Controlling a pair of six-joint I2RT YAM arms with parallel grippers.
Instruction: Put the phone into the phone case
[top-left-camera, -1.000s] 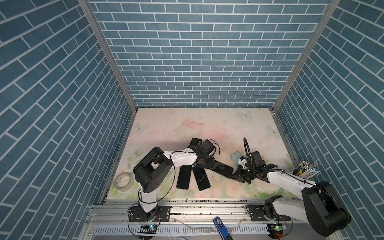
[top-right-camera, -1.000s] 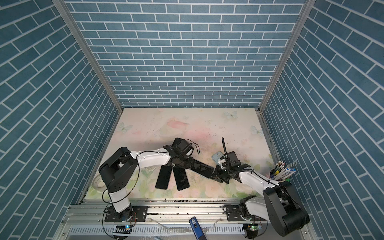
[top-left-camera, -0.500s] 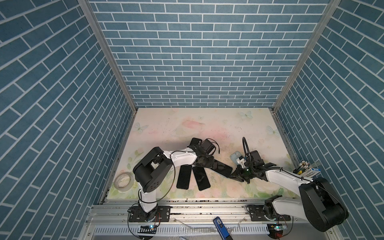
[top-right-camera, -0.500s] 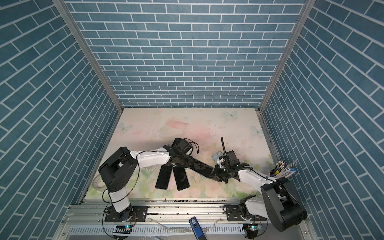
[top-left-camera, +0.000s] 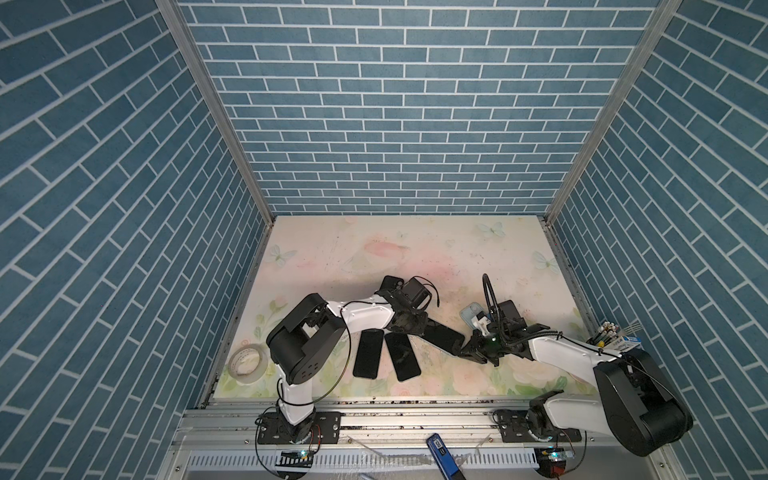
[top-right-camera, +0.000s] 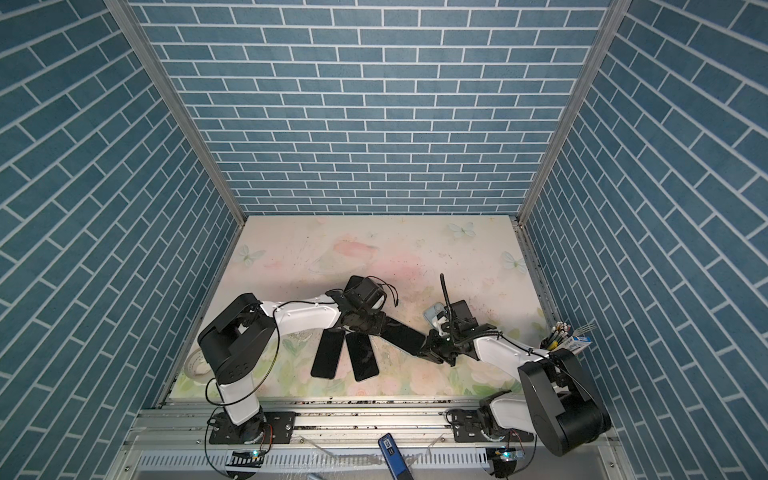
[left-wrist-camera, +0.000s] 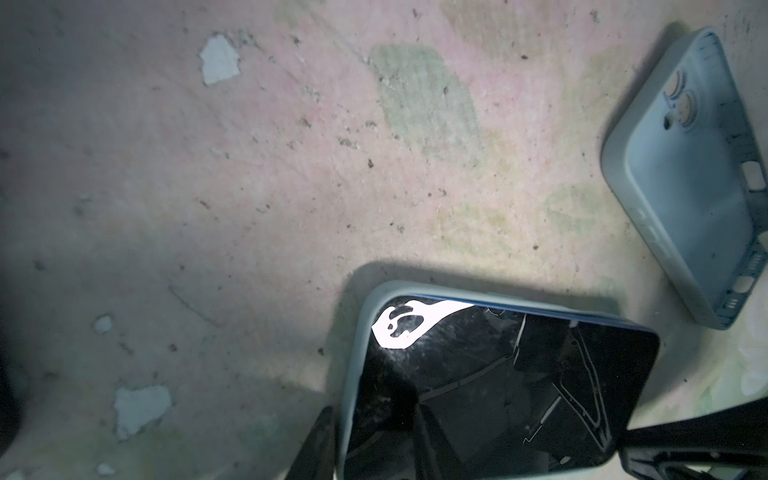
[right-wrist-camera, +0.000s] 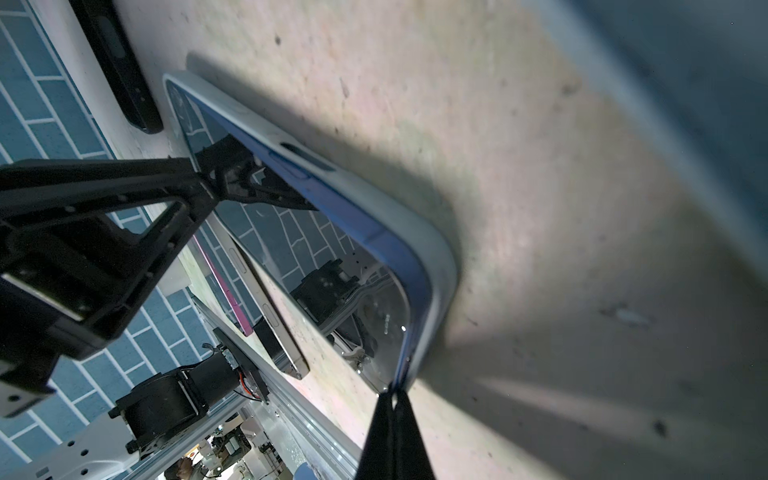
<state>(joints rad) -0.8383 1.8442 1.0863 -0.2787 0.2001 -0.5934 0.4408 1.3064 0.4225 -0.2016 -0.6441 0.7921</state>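
Phone (top-left-camera: 442, 337) is seen just right of lower centre in both top views, lying slantwise between the two grippers over the floral table (top-left-camera: 415, 249). Its end toward the left gripper (top-left-camera: 419, 328) is hidden under that gripper, and the pale phone case (left-wrist-camera: 353, 374) around it can hardly be made out from above. In the left wrist view the phone (left-wrist-camera: 498, 395) is cut off by the frame edge. The case wall is seen along one long side and the far end, but whether the other long side is seated cannot be told. The left gripper's fingers (left-wrist-camera: 316, 449) are set apart at the edge of the cased phone. In the right wrist view the right gripper (right-wrist-camera: 395, 399) is shown with fingers pressed together, their tips touching one corner of the case (right-wrist-camera: 436, 257). A spare case (left-wrist-camera: 681, 187), empty, is cut off at the frame edge, and from above it is partly hidden by the right wrist. Two other phones (top-left-camera: 368, 353) lie flat at lower centre.
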